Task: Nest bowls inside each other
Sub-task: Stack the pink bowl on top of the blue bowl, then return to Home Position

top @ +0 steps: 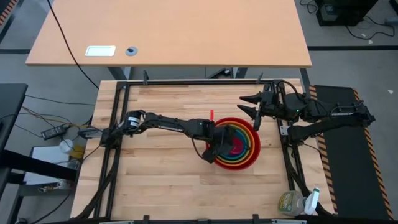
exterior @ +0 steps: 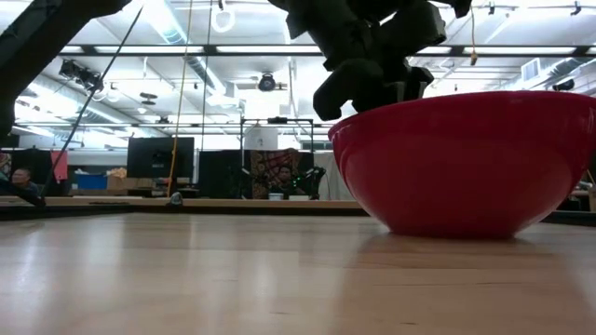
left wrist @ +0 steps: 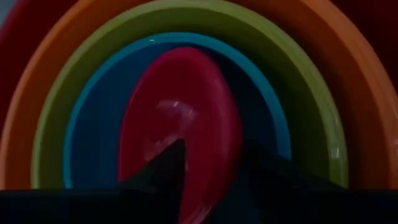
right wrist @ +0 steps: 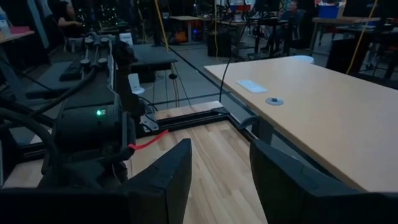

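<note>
The bowls sit nested on the wooden table, right of its middle: the red bowl (top: 252, 159) (exterior: 466, 158) outermost, then orange (left wrist: 367, 93), yellow-green (left wrist: 311, 81) and blue (left wrist: 93, 137). The pink bowl (left wrist: 186, 93) lies tilted inside the blue one, not level with the others. My left gripper (top: 215, 151) (left wrist: 211, 155) is open and slants down into the stack from the table's left. One finger is over the pink bowl's inside and the other is outside its rim. My right gripper (top: 247, 106) (right wrist: 221, 162) is open, raised off the table at the far right, with nothing between its fingers.
A black frame rail (top: 186, 83) borders the table. A spray bottle (top: 309, 202) and a jar (top: 289, 202) stand at the near right corner. A light wooden desk (top: 174, 31) lies beyond the far edge. Bare tabletop lies to the left of and nearer than the bowls.
</note>
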You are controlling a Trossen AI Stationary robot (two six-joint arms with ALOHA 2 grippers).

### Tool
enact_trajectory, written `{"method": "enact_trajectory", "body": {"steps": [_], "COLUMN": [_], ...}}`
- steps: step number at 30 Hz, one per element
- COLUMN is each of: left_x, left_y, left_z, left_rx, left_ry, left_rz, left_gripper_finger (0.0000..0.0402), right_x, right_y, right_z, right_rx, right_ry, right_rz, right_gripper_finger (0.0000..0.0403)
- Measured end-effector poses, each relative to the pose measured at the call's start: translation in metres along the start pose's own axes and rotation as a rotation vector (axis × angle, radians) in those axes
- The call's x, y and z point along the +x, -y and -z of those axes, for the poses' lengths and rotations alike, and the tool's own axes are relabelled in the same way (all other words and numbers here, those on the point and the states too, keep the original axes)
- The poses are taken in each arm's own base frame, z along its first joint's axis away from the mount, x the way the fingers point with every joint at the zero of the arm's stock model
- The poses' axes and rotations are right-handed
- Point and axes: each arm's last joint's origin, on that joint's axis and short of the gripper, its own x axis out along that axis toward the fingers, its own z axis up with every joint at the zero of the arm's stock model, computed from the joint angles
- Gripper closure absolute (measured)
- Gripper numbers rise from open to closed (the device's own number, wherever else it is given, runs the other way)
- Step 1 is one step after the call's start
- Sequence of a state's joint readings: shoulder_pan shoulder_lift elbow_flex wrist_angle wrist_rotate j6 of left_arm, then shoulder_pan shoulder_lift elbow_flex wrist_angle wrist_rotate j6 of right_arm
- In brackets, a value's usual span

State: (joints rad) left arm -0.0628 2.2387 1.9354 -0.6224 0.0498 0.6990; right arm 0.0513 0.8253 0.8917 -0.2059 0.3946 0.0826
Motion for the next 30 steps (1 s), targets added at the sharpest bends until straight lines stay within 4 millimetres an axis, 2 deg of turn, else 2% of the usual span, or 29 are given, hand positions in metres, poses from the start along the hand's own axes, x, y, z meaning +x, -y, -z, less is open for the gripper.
{"method": "enact_trajectory", "body": {"steps": [5,8,14,18,23,30], "left_x": [-0.005,-0.021,-0.049,-0.064,-0.081,-0.12], "left_y": [0.0,-0.003,-0.007,0.001,0.025,0.053], "left_z": [-0.003,-0.006,0.0,0.008,0.022,0.058], "left_rx": [-0.002,-0.003,-0.099,-0.142,-0.166,-0.297], "left_ry": [-0.001,-0.01,-0.067,-0.072,-0.037,0.071], "left_rz": [-0.001,-0.018,-0.002,-0.013,-0.124,-0.23], "left_gripper_finger": [0.0198,0.0191,0.0199,0.0221,0.0245,0.0251], "right_x": [0.0,0.0,-0.002,-0.005,-0.004,-0.011], "right_y": [0.0,0.0,0.001,0.003,0.005,0.013], "right_z": [0.0,0.0,0.002,0.007,0.038,0.075], "right_rx": [0.001,0.0,-0.013,-0.018,-0.014,-0.016], "right_ry": [0.001,0.001,-0.025,-0.025,0.003,0.14], "right_rz": [0.0,0.0,0.006,0.008,0.021,0.013], "right_gripper_finger": [0.0233,0.0233,0.0233,0.0233,0.0233,0.0233]}}
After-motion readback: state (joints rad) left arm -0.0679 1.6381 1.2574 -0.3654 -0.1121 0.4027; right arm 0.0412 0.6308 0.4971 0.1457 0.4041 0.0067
